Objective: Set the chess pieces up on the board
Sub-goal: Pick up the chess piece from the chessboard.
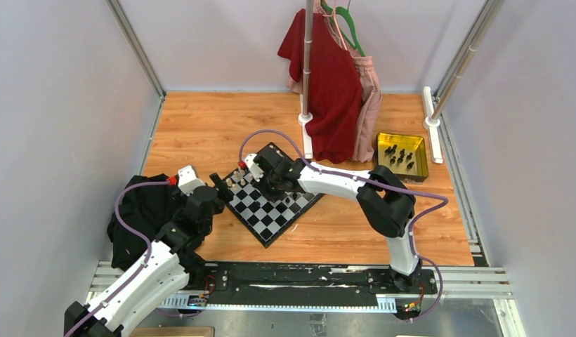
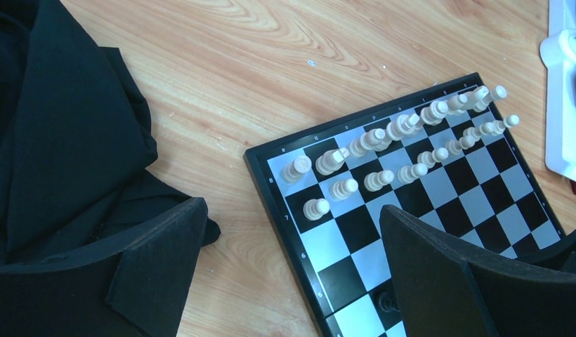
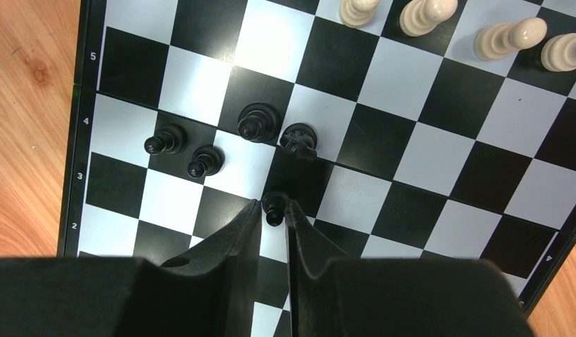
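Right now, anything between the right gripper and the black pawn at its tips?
Nothing visible. The pawn sits between the right gripper's fingertips; four other black pieces stand just beyond it on the board, not touching it.

Lab test cell, grey panels, aluminium rails

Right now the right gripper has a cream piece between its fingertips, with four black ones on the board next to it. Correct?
No. The piece between the right gripper's fingertips is black, not cream. The right wrist view shows it, with the four black ones on the board next to it.
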`<state>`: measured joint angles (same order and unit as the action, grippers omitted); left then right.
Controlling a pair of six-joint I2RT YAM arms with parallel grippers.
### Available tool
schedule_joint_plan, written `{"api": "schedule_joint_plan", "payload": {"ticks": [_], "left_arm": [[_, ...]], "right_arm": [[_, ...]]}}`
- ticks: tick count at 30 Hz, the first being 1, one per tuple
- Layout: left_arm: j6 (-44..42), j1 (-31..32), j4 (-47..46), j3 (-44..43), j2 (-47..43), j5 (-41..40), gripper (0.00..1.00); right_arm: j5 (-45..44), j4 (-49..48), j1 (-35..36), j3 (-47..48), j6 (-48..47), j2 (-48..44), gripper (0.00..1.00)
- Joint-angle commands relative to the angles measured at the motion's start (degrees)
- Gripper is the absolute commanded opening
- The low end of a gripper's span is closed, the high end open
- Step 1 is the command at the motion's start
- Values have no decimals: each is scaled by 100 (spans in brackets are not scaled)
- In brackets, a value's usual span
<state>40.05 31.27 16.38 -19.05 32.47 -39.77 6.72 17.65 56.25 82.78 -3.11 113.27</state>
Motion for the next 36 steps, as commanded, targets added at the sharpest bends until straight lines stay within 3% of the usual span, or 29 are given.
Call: {"api": "schedule_joint_plan", "payload": {"ticks": [1,12,36], "left_arm": [[21,33,-88,15,-14,-216,100],[33,37,-95,26,7,-216,100],[99,37,6,15,20,-242,100]], "right_arm": [[109,115,71,176,-93,89,22],[79,111,70,92,-102,-30,0],[-451,168,215,-936,107,-893,0]]}}
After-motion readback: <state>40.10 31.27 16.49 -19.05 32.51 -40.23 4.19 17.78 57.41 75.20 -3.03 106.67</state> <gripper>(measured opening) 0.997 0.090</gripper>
